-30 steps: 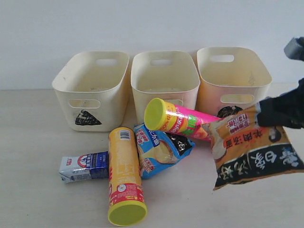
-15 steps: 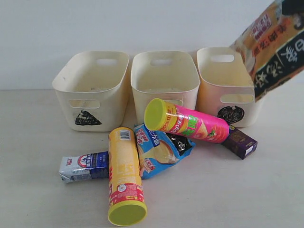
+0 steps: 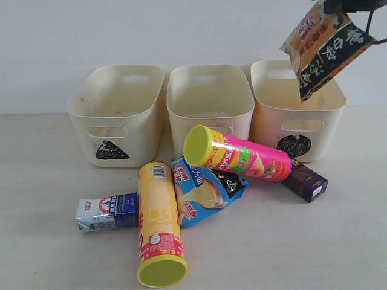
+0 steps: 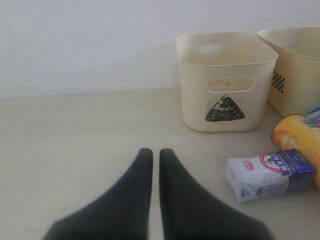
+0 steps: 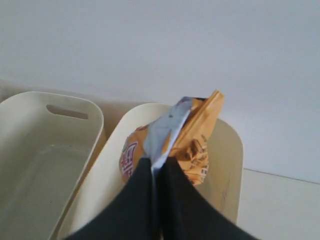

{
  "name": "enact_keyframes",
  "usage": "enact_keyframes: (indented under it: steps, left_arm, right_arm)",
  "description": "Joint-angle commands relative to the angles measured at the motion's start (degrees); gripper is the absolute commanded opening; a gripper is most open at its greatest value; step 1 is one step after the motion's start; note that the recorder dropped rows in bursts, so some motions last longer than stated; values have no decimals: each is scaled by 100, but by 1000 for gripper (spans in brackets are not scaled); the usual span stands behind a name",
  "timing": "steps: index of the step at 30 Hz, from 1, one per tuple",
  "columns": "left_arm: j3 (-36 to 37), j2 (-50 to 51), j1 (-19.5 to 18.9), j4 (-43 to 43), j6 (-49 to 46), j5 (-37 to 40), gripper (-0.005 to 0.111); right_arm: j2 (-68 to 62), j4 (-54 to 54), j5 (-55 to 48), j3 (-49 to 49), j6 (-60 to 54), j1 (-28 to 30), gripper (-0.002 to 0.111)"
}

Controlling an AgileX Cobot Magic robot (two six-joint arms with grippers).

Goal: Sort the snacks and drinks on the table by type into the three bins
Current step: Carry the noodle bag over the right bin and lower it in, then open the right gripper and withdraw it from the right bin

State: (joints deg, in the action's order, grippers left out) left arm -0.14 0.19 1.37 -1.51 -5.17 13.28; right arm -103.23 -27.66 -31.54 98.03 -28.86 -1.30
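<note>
My right gripper [image 3: 346, 5] is shut on the top edge of the orange-black bag [image 3: 323, 48], which hangs above the circle bin [image 3: 266, 121]. In the right wrist view the gripper [image 5: 159, 162] pinches the bag [image 5: 195, 145] over that bin [image 5: 235, 145]. On the table [image 3: 48, 254] lie the pink cylinder [image 3: 242, 158], yellow cylinder [image 3: 158, 220], blue bag [image 3: 202, 190], white-blue carton [image 3: 106, 211] and purple carton [image 3: 306, 181]. My left gripper [image 4: 155, 152] is shut on nothing, well above the table, apart from the carton [image 4: 267, 172].
The triangle bin [image 3: 118, 121] stands at the left and the middle bin [image 3: 208, 112] beside it; both look empty. The pink cylinder leans on the blue bag just in front of the middle bin. The left arm does not show in the exterior view.
My right gripper has lifted the orange-black bag from in the air at the right up and back, to above the circle bin. The purple carton it hid now shows.
</note>
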Motion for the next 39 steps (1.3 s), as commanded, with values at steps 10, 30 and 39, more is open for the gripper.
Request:
enact_keyframes:
  steps: [10,30,39]
  left_arm:
    - [14,-19,-19,-1,-21,-40,4]
    - [14,-19,-19,-1,-21,-40,4]
    - [14,-19,-19,-1,-21,-40,4]
  right_arm:
    - [-1345,-30,1187,555,8,19,0]
    - [-817,-30,1159,555,56,19,62]
    - [18,-30,-652,555,36,19,0]
